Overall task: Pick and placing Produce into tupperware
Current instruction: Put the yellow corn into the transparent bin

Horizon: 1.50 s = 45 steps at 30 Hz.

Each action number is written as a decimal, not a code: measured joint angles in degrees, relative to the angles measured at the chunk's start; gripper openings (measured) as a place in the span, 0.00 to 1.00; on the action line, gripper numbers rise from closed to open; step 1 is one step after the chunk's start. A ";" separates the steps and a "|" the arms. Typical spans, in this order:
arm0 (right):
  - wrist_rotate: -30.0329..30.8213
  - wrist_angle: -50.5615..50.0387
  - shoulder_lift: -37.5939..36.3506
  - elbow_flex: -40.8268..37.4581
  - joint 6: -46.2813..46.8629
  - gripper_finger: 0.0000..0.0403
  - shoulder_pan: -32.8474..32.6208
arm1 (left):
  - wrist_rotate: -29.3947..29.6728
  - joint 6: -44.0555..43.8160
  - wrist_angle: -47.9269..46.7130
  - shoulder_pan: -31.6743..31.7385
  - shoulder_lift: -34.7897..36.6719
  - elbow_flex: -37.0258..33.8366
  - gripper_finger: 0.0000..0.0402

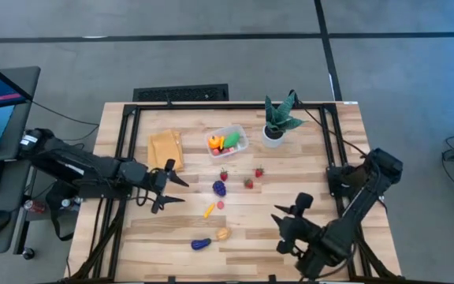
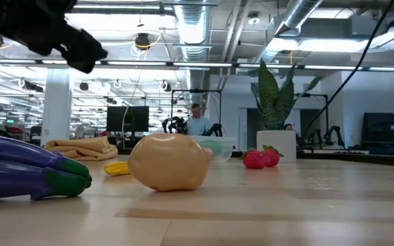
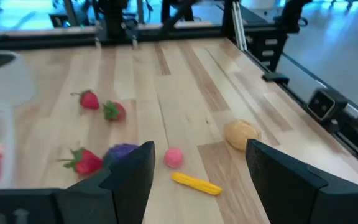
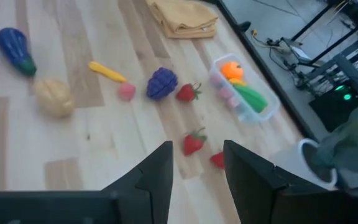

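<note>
High view gives you no readable writing; your left gripper, at nine o'clock, and right gripper, at five, both stand spread, holding nothing.

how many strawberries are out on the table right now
3, all loose on the table, none visibly in the tupperware, though more could be hidden there. One strawberry lies just above the grapes; another strawberry and a third strawberry sit near the potted plant.

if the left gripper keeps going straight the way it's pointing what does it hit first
Probably the small pink piece and the yellow piece, which lie between the open fingers of the left gripper in its wrist view. The purple grapes sit just off to one side. Depth is unclear, so the gripper may pass above them.
</note>
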<state>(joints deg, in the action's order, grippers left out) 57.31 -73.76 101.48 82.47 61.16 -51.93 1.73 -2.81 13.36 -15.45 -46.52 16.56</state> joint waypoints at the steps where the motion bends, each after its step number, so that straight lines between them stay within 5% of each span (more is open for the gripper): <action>1: -0.01 0.34 0.01 -0.90 1.36 0.33 -0.61 | -0.47 0.00 1.45 -0.01 -1.86 0.00 0.61; 10: 0.01 3.48 0.01 -6.97 12.14 0.33 -4.68 | -2.94 -4.68 9.38 0.00 -18.24 0.75 0.61; 25: 0.16 6.50 0.08 -9.68 12.51 0.31 -4.28 | -8.53 -12.12 10.11 0.33 -37.54 11.12 0.61; 31: -0.06 6.64 0.08 -9.68 12.31 0.31 -4.29 | -6.13 -17.92 -3.81 0.10 -43.41 19.85 0.61; 37: -0.10 6.56 0.08 -9.68 12.31 0.31 -4.55 | 4.59 -17.89 -22.88 -2.02 -49.36 31.35 0.61; 45: -0.20 6.53 0.06 -9.67 11.92 0.31 -4.95 | 5.43 -16.37 -25.89 -3.12 -52.20 36.81 0.61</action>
<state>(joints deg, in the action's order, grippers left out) 57.11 -67.23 101.54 72.80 73.08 -56.88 7.16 -19.18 -12.53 -18.57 -98.72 53.36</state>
